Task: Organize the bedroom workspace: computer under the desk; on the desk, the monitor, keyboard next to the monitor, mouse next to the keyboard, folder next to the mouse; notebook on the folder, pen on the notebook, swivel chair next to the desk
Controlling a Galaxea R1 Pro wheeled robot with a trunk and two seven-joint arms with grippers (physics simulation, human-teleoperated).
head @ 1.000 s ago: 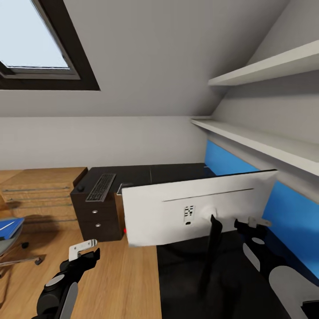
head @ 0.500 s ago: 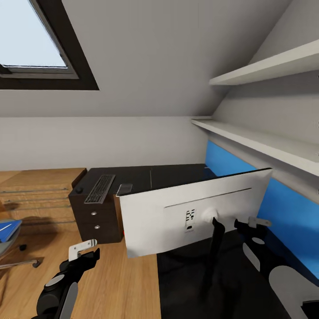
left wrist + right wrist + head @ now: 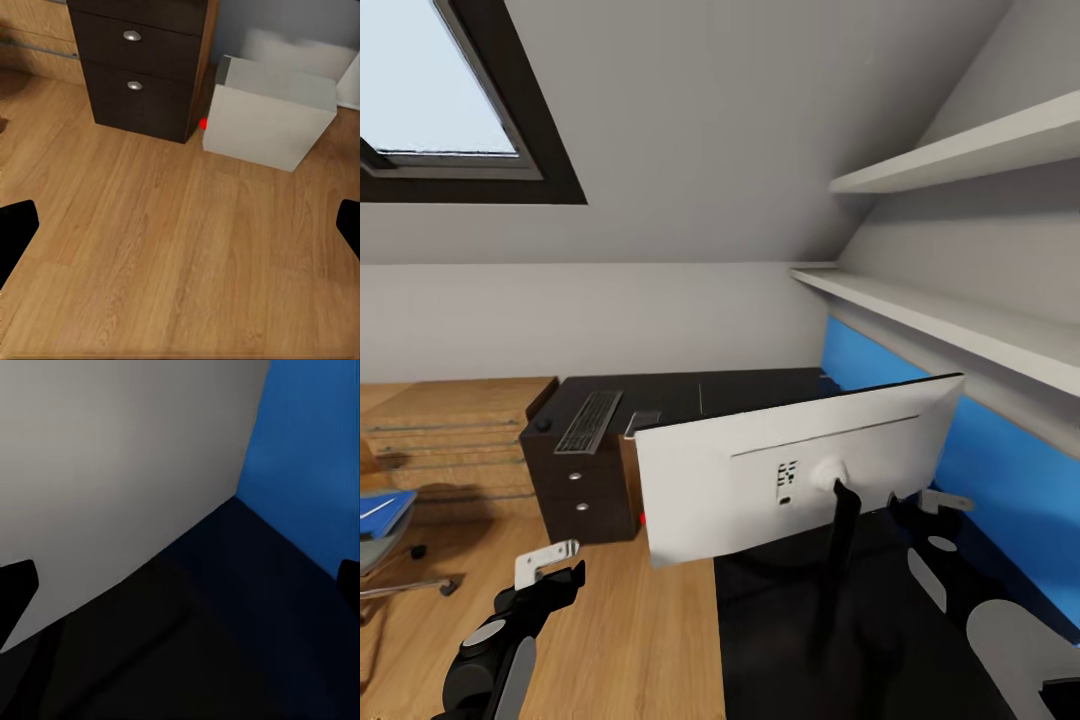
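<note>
From my head I see the large flat monitor (image 3: 780, 475) with its pale grey back toward me, tilted on the black-topped desk (image 3: 680, 395), the slim black-keyed keyboard (image 3: 588, 421) lying farther along. My left wrist camera adds what the screen hides — the boxy light grey computer tower (image 3: 268, 112) on the wood floor beside the dark drawers (image 3: 139, 67). My left pincer (image 3: 550, 568) hangs released; so does my right (image 3: 926, 503), behind the monitor.
</note>
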